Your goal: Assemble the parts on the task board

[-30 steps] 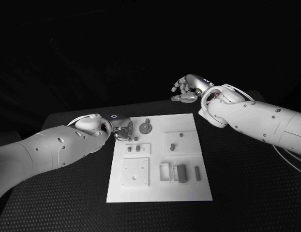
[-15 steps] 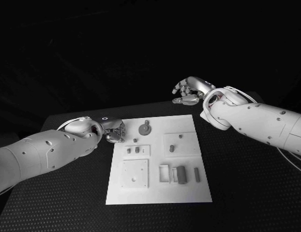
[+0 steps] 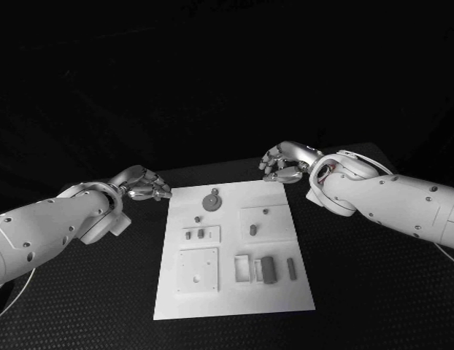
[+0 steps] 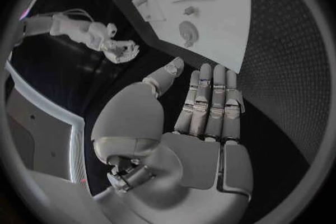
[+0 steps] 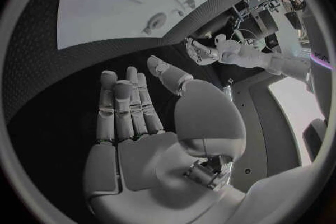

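The white task board (image 3: 238, 297) lies lengthwise in the middle of the black table. A round disc part (image 3: 212, 202) sits near its far end, small pegs (image 3: 193, 234) stand in a square plate below it, and block parts (image 3: 270, 267) lie near the right side. My left hand (image 3: 143, 184) hovers just off the board's far left corner, holding nothing. The left wrist view shows its fingers (image 4: 207, 106) straight, with the board (image 4: 224, 28) and disc (image 4: 187, 31) beyond. My right hand (image 3: 284, 162) hangs at the far right corner, its fingers (image 5: 126, 109) extended and holding nothing.
Black textured table surface (image 3: 374, 277) surrounds the board on all sides. Two pegs stand on a square plate right of centre. A flat square plate (image 3: 198, 270) with holes lies at the near left.
My left hand has drawn back leftward from over the board's far left corner, beside the disc, to off its edge. My right hand has come down closer to the board's far right corner.
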`<state>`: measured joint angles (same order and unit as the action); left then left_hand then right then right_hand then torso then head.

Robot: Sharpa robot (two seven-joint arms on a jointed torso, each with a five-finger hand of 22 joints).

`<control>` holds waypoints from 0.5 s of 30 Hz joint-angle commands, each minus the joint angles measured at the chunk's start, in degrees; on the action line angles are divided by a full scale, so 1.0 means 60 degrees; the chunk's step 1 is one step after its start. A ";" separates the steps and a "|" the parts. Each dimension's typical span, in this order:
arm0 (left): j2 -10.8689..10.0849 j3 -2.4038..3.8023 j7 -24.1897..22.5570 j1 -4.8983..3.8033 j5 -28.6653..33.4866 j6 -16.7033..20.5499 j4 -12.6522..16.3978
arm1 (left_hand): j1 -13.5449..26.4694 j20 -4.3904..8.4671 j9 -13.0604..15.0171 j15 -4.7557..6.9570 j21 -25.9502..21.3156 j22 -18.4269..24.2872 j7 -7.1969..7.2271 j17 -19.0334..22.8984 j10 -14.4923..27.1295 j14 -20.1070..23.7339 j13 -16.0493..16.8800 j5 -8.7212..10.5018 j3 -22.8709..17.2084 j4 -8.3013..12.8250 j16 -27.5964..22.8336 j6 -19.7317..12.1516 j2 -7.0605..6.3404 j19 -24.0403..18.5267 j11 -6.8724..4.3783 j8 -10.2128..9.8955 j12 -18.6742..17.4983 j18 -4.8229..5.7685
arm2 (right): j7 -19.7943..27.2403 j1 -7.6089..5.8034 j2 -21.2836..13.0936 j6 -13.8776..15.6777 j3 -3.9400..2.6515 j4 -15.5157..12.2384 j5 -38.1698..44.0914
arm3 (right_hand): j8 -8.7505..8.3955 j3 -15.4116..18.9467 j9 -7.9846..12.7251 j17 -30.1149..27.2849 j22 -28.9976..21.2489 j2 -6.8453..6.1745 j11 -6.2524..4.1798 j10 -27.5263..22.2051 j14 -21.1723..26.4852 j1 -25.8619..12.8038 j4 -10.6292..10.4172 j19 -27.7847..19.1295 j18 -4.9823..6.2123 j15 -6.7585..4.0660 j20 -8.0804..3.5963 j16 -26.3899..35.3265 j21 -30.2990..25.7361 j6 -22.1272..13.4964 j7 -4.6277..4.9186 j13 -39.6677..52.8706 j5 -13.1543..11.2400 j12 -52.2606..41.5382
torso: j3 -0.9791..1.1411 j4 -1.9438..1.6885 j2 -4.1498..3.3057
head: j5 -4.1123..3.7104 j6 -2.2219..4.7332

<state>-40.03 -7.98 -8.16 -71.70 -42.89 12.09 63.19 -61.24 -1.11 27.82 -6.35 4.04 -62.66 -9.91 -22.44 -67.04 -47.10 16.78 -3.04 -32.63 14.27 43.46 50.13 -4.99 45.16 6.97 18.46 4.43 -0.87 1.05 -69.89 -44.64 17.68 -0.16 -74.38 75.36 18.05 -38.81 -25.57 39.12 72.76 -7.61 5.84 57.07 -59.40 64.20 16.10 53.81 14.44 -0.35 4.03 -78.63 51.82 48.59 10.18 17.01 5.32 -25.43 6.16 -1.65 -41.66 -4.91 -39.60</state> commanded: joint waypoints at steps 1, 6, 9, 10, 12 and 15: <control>-0.0078 0.0012 -0.0582 -0.0003 0.3288 -0.0488 0.0325 | 0.0025 -0.0001 -0.0008 -0.0018 0.0002 0.0020 -0.0012 -0.0020 0.0046 -0.0092 -0.0006 0.0015 0.0041 -0.0035 -0.0041 -0.0050 0.0068 0.0082 -0.0001 -0.0054 -0.0020 0.0144 | 0.0165 0.0127 -0.0172 -0.0712 0.0084 -0.0216 0.1194 | 0.0129 0.0067 -0.0031 0.0008 0.0002 -0.0010 0.0008 0.0217 -0.0101 0.0089 -0.0004 0.0115 0.0093 -0.0010 -0.0036 0.0041 -0.0019 0.0219 -0.0057 -0.0196 0.0021 0.0312 | -0.0013 0.0013 0.0008 | -0.0044 0.0057; -0.0125 0.0010 -0.0827 0.0006 0.4195 -0.0897 0.0582 | 0.0021 0.0020 0.0007 0.0007 -0.0018 0.0077 0.0015 -0.0032 -0.0065 -0.0146 0.0021 0.0015 0.0071 0.0020 -0.0077 -0.0012 0.0186 0.0134 -0.0054 -0.0018 0.0043 0.0144 | 0.0037 0.0282 -0.0330 -0.0945 0.0242 -0.0453 0.1998 | 0.0263 0.0081 -0.0110 0.0033 0.0028 -0.0042 -0.0062 0.0622 -0.0288 0.0100 -0.0010 0.0288 0.0093 -0.0075 -0.0107 0.0026 -0.0003 0.0407 -0.0146 -0.0371 0.0021 0.0611 | -0.0046 0.0034 0.0031 | -0.0007 0.0054; -0.0164 0.0009 -0.0931 0.0022 0.4425 -0.1031 0.0745 | 0.0039 0.0091 0.0022 0.0101 -0.0008 0.0191 0.0063 -0.0065 -0.0193 -0.0415 0.0047 0.0021 0.0078 0.0110 -0.0139 0.0013 0.0277 0.0351 -0.0114 0.0016 0.0098 0.0128 | -0.0136 0.0367 -0.0374 -0.1092 0.0380 -0.0582 0.2478 | 0.0313 0.0084 -0.0144 0.0036 0.0035 -0.0087 -0.0102 0.0808 -0.0311 0.0109 -0.0002 0.0310 0.0093 -0.0113 -0.0122 0.0051 -0.0022 0.0486 -0.0183 -0.0412 0.0021 0.0689 | -0.0077 0.0063 0.0053 | 0.0018 0.0044; -0.0176 0.0009 -0.0953 0.0026 0.4427 -0.1026 0.0788 | 0.0051 0.0097 0.0024 0.0107 -0.0020 0.0225 0.0064 -0.0066 -0.0209 -0.0441 0.0050 0.0013 0.0082 0.0128 -0.0181 0.0017 0.0286 0.0370 -0.0118 0.0022 0.0103 0.0136 | -0.0213 0.0380 -0.0373 -0.1146 0.0432 -0.0603 0.2641 | 0.0319 0.0087 -0.0149 0.0037 0.0037 -0.0110 -0.0107 0.0838 -0.0314 0.0109 -0.0001 0.0314 0.0093 -0.0118 -0.0124 0.0056 -0.0026 0.0496 -0.0188 -0.0421 0.0020 0.0708 | -0.0093 0.0074 0.0061 | 0.0022 0.0038; -0.0186 0.0009 -0.0980 0.0043 0.4430 -0.1038 0.0842 | 0.0069 0.0104 0.0027 0.0108 -0.0034 0.0266 0.0066 -0.0067 -0.0220 -0.0467 0.0051 0.0013 0.0091 0.0152 -0.0236 0.0021 0.0290 0.0388 -0.0122 0.0028 0.0103 0.0144 | -0.0329 0.0389 -0.0362 -0.1210 0.0538 -0.0638 0.2877 | 0.0316 0.0092 -0.0152 0.0038 0.0040 -0.0159 -0.0111 0.0866 -0.0319 0.0109 0.0002 0.0318 0.0093 -0.0123 -0.0126 0.0064 -0.0034 0.0492 -0.0188 -0.0438 0.0020 0.0748 | -0.0110 0.0088 0.0071 | 0.0044 0.0039; -0.0186 0.0009 -0.1007 0.0053 0.4434 -0.1030 0.0873 | 0.0096 0.0103 0.0027 0.0103 -0.0045 0.0314 0.0057 -0.0070 -0.0224 -0.0489 0.0050 0.0013 0.0105 0.0176 -0.0300 0.0015 0.0293 0.0395 -0.0124 0.0029 0.0098 0.0144 | -0.0555 0.0425 -0.0316 -0.1119 0.0675 -0.0642 0.3274 | 0.0287 0.0107 -0.0147 0.0043 0.0043 -0.0308 -0.0108 0.0911 -0.0324 0.0057 -0.0051 0.0328 0.0093 -0.0120 -0.0123 0.0084 -0.0058 0.0446 -0.0168 -0.0480 0.0022 0.0847 | -0.0147 0.0097 0.0092 | 0.0072 0.0008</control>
<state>-41.15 -7.98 -12.10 -71.38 -19.43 7.77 68.21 -60.88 -0.51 27.93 -5.74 4.04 -60.80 -9.91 -22.79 -68.08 -49.75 17.03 -3.04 -31.91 14.98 41.92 50.13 -3.73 47.22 6.34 18.46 4.79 -0.85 -0.23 -67.43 -46.67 12.67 3.88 -78.16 89.30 19.66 -38.29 -26.43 39.34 72.96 -9.08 5.25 62.23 -61.14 64.59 15.90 55.29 13.91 -0.99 3.36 -78.26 51.82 51.21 8.84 14.19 5.32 -20.54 5.54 -1.19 -41.26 -4.61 -39.45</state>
